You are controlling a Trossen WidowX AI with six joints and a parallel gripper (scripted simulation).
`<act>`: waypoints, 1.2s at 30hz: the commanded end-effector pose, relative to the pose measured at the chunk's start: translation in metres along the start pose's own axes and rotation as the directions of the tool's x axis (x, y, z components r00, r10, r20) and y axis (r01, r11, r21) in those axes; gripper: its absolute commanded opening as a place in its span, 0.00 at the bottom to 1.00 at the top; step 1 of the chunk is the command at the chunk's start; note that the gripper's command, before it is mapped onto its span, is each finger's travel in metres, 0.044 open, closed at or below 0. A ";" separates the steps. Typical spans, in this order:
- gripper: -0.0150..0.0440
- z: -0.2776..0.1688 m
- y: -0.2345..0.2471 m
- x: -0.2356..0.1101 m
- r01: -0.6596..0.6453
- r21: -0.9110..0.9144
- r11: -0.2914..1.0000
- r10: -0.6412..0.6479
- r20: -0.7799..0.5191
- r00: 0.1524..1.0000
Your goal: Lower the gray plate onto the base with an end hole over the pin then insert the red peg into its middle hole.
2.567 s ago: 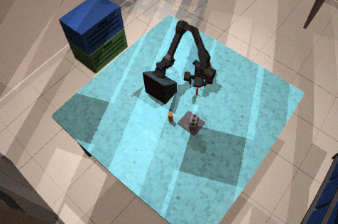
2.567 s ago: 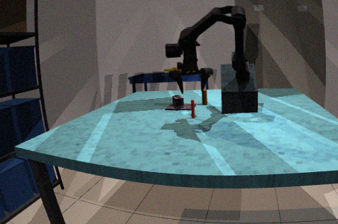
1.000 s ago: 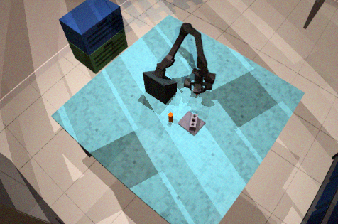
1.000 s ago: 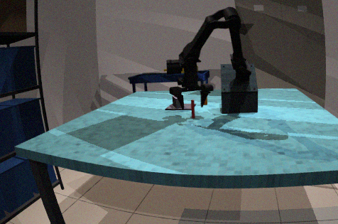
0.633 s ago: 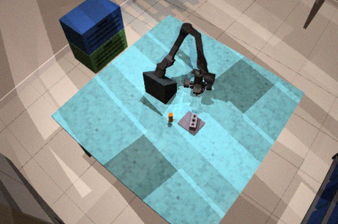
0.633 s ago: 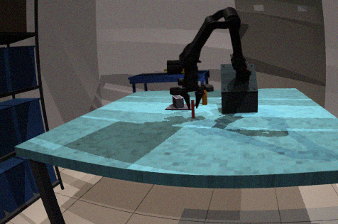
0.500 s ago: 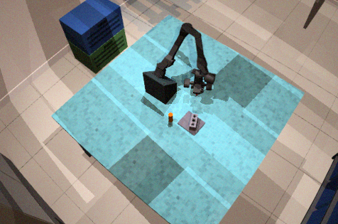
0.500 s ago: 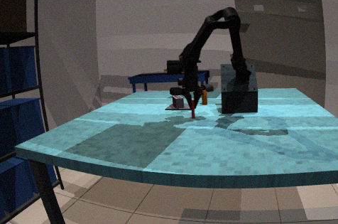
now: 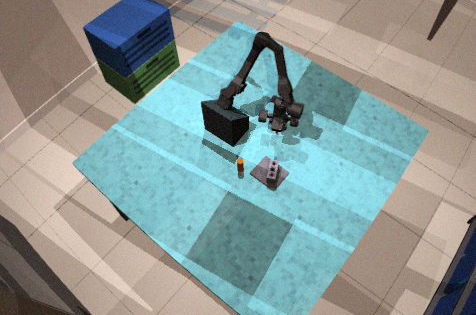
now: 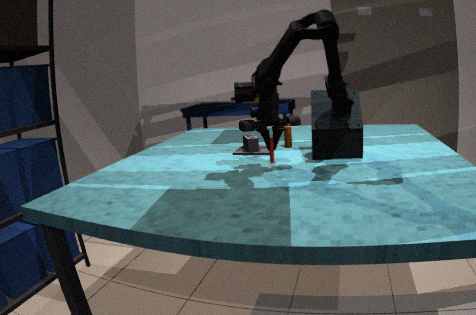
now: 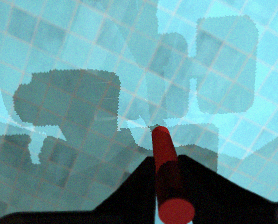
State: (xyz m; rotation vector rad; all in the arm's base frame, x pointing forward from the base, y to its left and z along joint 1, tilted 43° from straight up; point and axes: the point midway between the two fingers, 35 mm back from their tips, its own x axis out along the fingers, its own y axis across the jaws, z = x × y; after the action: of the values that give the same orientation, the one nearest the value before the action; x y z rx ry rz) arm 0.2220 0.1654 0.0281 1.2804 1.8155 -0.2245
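The red peg (image 9: 276, 131) (image 10: 272, 151) (image 11: 165, 160) stands upright on the teal table (image 9: 150, 167) (image 10: 200, 207), right of the arm's black mount. My gripper (image 9: 276, 126) (image 10: 270, 138) (image 11: 166, 163) reaches down from above and is shut on the peg's upper part. In the wrist view the dark fingers press on both sides of the peg. The gray plate (image 9: 271, 170) (image 10: 251, 142) lies on the flat base (image 9: 256, 171) (image 10: 239, 152), nearer the front than the gripper, with dark holes showing on top.
An orange cylinder (image 9: 240, 166) (image 10: 288, 136) stands upright just left of the base. The arm's black mount box (image 9: 225, 121) (image 10: 336, 129) sits beside the gripper. A stack of blue and green crates (image 9: 132, 44) stands off the table's far left corner.
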 end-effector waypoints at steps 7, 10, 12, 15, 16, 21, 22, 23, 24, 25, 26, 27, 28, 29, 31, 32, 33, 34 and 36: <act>0.25 0.005 0.004 -0.030 -0.003 -0.009 1.000 0.003 0.013 1.000; 0.25 0.006 0.005 -0.040 -0.002 -0.009 1.000 0.002 0.014 1.000; 0.25 0.007 0.005 -0.046 -0.002 -0.009 1.000 0.002 0.014 1.000; 0.25 0.008 0.005 -0.055 -0.002 -0.009 1.000 0.002 0.014 1.000; 0.25 0.008 0.005 -0.059 -0.002 -0.009 1.000 0.002 0.014 1.000; 0.25 0.009 0.004 -0.060 0.001 -0.001 1.000 -0.001 0.010 1.000; 0.25 0.010 0.005 -0.061 0.001 -0.001 1.000 -0.001 0.010 1.000; 0.25 0.012 0.006 -0.061 0.001 -0.001 1.000 -0.001 0.011 1.000; 0.25 0.015 0.007 -0.061 0.001 -0.001 1.000 -0.001 0.012 1.000; 0.25 0.017 0.009 -0.062 0.001 -0.001 1.000 -0.001 0.012 1.000; 0.25 0.020 0.010 -0.062 0.001 -0.001 1.000 -0.001 0.013 1.000; 0.25 0.022 0.011 -0.062 0.002 -0.001 1.000 -0.002 0.014 1.000; 0.25 0.025 0.012 -0.063 0.002 -0.002 1.000 -0.002 0.015 1.000; 0.25 0.028 0.013 -0.063 0.002 -0.002 1.000 -0.002 0.015 1.000; 0.25 0.033 0.016 -0.064 0.002 -0.002 1.000 -0.002 0.017 1.000; 0.25 0.036 0.017 -0.064 0.002 -0.002 1.000 -0.002 0.017 1.000; 0.25 0.038 0.018 -0.065 0.002 -0.002 1.000 -0.002 0.018 1.000; 0.25 0.041 0.019 -0.065 0.002 -0.002 1.000 -0.002 0.018 1.000; 0.25 0.047 0.021 -0.066 0.002 -0.002 1.000 -0.002 0.019 1.000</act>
State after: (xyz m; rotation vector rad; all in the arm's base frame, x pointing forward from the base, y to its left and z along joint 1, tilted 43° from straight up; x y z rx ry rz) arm 0.2628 0.1082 0.0597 1.2778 1.8003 -0.2311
